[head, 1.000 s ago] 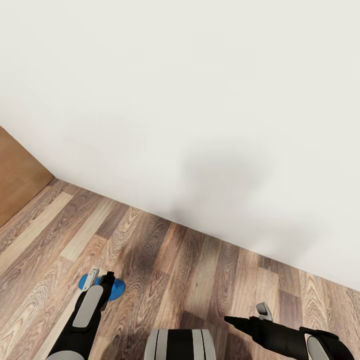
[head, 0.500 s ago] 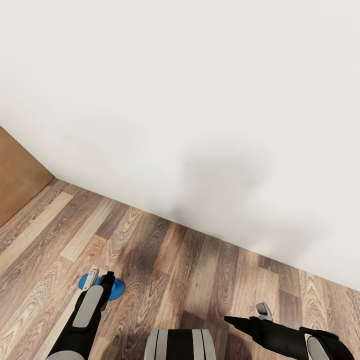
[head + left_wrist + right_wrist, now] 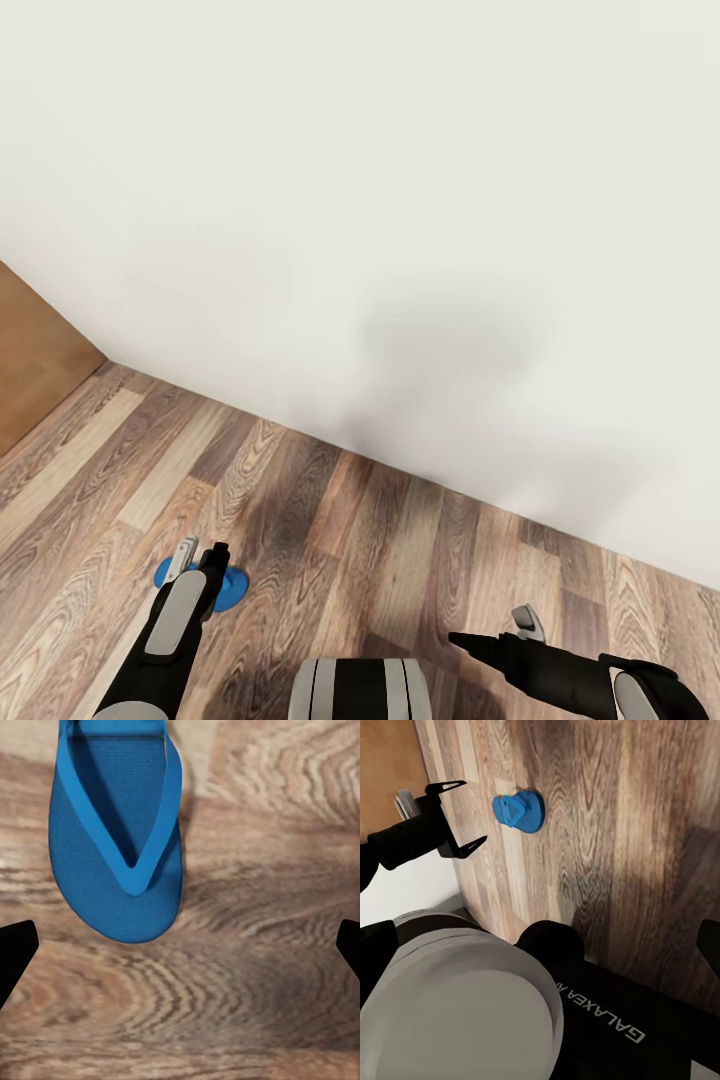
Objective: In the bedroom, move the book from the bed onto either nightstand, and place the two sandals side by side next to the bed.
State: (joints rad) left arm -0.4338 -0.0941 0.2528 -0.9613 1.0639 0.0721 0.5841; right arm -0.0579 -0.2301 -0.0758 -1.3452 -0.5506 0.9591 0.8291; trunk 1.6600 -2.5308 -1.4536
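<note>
One bright blue sandal (image 3: 232, 590) lies flat on the wood-plank floor, straps up. My left gripper (image 3: 200, 553) hovers just above it, open, with nothing between its fingers. In the left wrist view the sandal (image 3: 116, 832) lies a little beyond the open left gripper (image 3: 180, 949), whose black fingertips (image 3: 15, 952) show at both edges. The right wrist view looks across at the same sandal (image 3: 519, 811) and the spread left gripper (image 3: 461, 816). My right gripper (image 3: 495, 630) hangs open and empty over bare floor at the lower right. The book, the bed and the nightstand are out of view.
A plain white wall (image 3: 400, 200) runs close ahead, meeting the floor along a slanted line. A brown door (image 3: 30, 360) stands at the far left. My own trunk (image 3: 360, 690) shows at the bottom centre.
The whole view has shifted slightly, so the camera moved a little. Both arms hold the same pose and the sandal stays on the floor.
</note>
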